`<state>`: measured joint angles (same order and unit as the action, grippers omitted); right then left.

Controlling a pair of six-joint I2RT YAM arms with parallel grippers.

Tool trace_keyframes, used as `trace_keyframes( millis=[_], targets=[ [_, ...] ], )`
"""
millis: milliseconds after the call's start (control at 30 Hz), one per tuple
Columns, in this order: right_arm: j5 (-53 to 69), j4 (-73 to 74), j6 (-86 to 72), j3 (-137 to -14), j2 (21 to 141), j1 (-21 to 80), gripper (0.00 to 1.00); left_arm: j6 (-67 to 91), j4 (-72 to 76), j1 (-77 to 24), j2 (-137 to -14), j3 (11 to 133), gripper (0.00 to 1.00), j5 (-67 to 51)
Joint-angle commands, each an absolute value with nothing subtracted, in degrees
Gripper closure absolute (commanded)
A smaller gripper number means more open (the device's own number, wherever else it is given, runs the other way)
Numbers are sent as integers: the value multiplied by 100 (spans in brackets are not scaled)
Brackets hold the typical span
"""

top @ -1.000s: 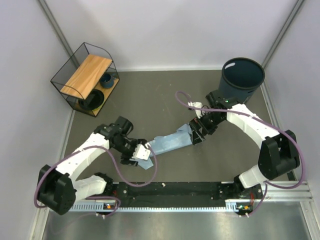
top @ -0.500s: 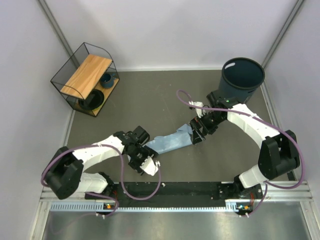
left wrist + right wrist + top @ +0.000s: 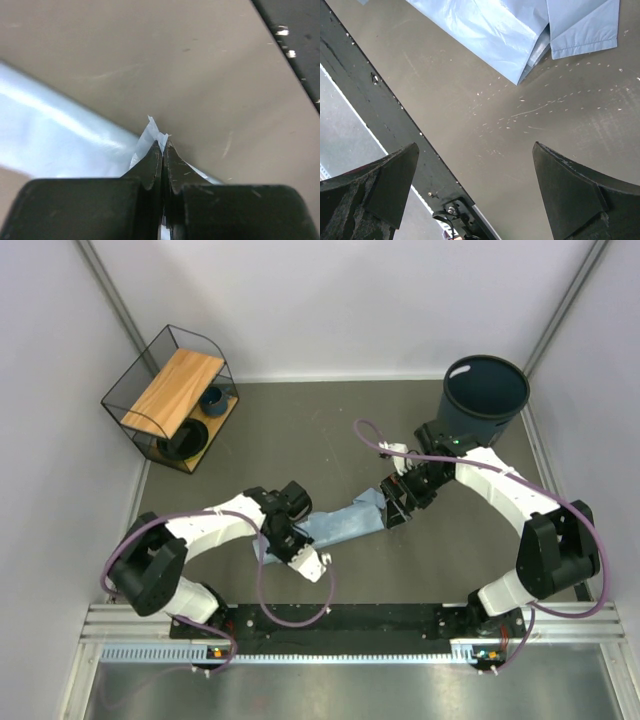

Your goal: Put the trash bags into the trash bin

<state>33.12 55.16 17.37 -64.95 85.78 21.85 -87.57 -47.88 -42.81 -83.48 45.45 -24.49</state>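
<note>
Though thin, bags (image 3: 65, 125) within left pincer (image 3: 163, 146)

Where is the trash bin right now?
Top view: the trash bin stands upright in the far right corner, just beyond the right arm, apart from the trash bags mid-table.

Matte grey-brown tabletop (image 3: 300, 440) enclosed by pale walls (image 3: 350, 300) (evenly lit); wire-framed basket (image 3: 176, 390) in the far-left corner.
</note>
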Motion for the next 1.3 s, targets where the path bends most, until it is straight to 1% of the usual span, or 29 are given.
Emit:
trace_keyframes(
  millis=[0, 200, 267, 433, 533, 633, 733, 800, 933, 1133, 1167, 1267],
  targets=[
    [3463, 5537, 1784, -6706, 8525, 2074, 1, -8325, -5044, -4289, -7798, 5298, 100, -2592],
    [3454, 5528, 1802, -6785, 8481, 1881, 1, -7324, -5265, -4017, -7235, 6598, 100, -2830],
    [3445, 5528, 1802, -6838, 8490, 1837, 1, -6937, -4863, -3877, -7128, 6758, 100, -2821],
    [3401, 5520, 1802, -6952, 8455, 1706, 1, -5969, -4465, -3437, -7049, 7531, 100, -3049],
    [3349, 5511, 1819, -6996, 8411, 1635, 1, -5617, -4193, -3296, -6865, 7708, 100, -3278],
    [3261, 5520, 1872, -7031, 8358, 1600, 1, -5432, -3648, -3305, -6426, 7410, 100, -3523],
    [3252, 5511, 1960, -7057, 8350, 1608, 1, -5169, -3682, -3305, -6345, 7418, 100, -3569],
    [3339, 5511, 1951, -7101, 8437, 1600, 1, -4810, -3657, -3174, -6564, 7540, 100, -3463],
    [3480, 5441, 1916, -7259, 8674, 1600, 1, -4246, -3350, -2664, -7153, 7786, 100, -3744],
    [3516, 5370, 1951, -7322, 8938, 1600, 1, -3596, -2805, -2013, -8322, 8340, 100, -4394],
    [3498, 5327, 1977, -7286, 8965, 1600, 1, -3369, -2560, -1908, -8602, 8480, 100, -4334],
    [3384, 5169, 1969, -7155, 9140, 1600, 3, -3226, -2575, -1802, -9313, 8954, 100, -4377]
  ],
)
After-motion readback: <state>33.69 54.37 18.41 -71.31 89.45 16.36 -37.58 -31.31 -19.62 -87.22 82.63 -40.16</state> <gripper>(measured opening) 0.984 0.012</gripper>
